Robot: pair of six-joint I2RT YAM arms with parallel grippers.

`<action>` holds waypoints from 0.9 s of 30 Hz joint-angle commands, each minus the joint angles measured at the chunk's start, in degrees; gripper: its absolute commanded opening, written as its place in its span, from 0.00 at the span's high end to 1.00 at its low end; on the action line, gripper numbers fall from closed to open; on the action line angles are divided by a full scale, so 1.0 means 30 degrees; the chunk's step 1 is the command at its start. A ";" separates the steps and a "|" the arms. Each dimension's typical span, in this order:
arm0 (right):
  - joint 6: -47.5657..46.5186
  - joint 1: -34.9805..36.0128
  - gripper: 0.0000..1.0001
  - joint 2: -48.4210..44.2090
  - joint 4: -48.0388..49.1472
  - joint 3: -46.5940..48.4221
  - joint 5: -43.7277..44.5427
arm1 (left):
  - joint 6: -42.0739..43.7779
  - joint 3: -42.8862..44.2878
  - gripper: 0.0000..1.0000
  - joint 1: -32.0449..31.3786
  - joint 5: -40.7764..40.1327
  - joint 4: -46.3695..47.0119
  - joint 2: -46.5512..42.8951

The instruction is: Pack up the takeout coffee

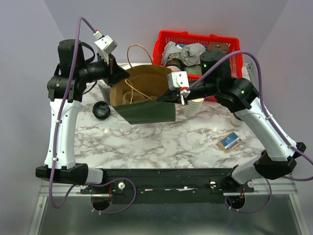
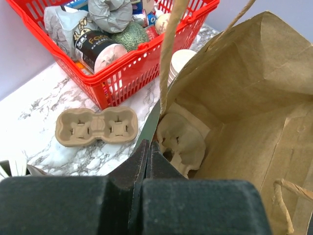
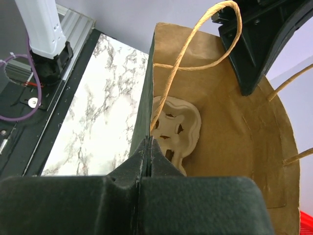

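Note:
The paper bag (image 1: 142, 83), green outside and brown inside, is held open in the air above the table's middle back. My left gripper (image 1: 121, 76) is shut on its left rim (image 2: 148, 128). My right gripper (image 1: 165, 98) is shut on its front-right rim (image 3: 148, 117). A pulp cup carrier (image 3: 178, 127) lies inside the bag, also visible in the left wrist view (image 2: 182, 142). A stack of white paper cups stands just right of the bag, under my right arm. A black lid (image 1: 101, 110) lies on the table left of the bag.
A red basket (image 1: 195, 35) full of groceries stands at the back right. A second pulp carrier (image 2: 95, 127) lies on the marble between the basket (image 2: 128, 78) and the bag. A small blue and tan packet (image 1: 229, 142) lies at the right front.

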 commanded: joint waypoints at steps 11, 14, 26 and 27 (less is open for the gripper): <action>0.2660 0.0143 0.00 -0.0278 0.2072 -0.3397 0.1397 | -0.1193 -0.4194 0.01 0.0084 -0.2764 0.3472 -0.0860; 0.2572 0.0143 0.00 -0.0337 0.2219 -0.2986 0.1426 | -0.1253 -0.4077 0.01 0.0084 -0.2823 0.4352 -0.1066; 0.5264 -0.2285 0.01 -0.1625 0.3214 -0.4712 0.2570 | 0.3896 -0.7768 0.08 -0.0735 0.0192 0.4182 -0.1009; 0.5615 -0.2666 0.02 -0.1771 0.3389 -0.4683 0.2162 | 0.4657 -0.7681 0.10 -0.0911 0.0688 0.3482 -0.0746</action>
